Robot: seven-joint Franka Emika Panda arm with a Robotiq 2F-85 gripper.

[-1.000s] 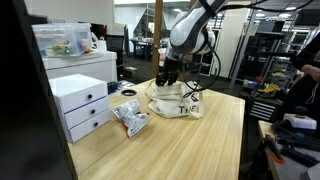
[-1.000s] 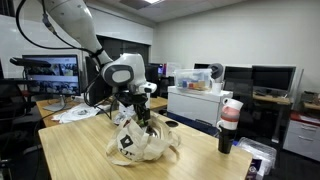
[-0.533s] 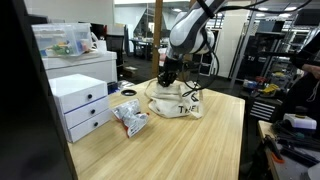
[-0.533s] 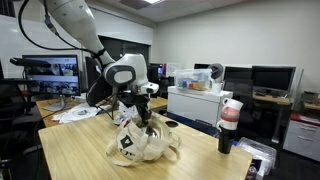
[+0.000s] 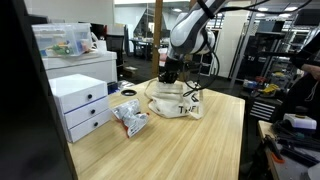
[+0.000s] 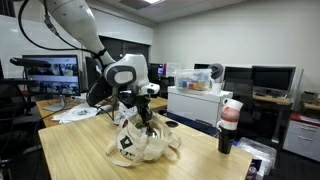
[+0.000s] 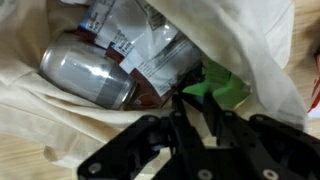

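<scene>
A white cloth tote bag (image 5: 180, 104) lies open on the wooden table and shows in both exterior views (image 6: 140, 146). My gripper (image 5: 168, 78) reaches down into its mouth (image 6: 142, 119). In the wrist view the bag holds a silver can (image 7: 85, 72) lying on its side, crinkled snack packets (image 7: 150, 45) and a green packet (image 7: 222, 92). My gripper (image 7: 193, 102) has its jaws drawn close together at the green packet's lower edge and appears to pinch it. The deeper part of the bag is hidden.
A white drawer unit (image 5: 80, 103) stands at the table's edge with a clear bin (image 5: 62, 40) on top. A loose snack packet (image 5: 130, 120) lies beside the bag. A dark cup with pink and white mugs stacked on it stands near the table's corner. Papers (image 6: 75, 115) lie behind the arm.
</scene>
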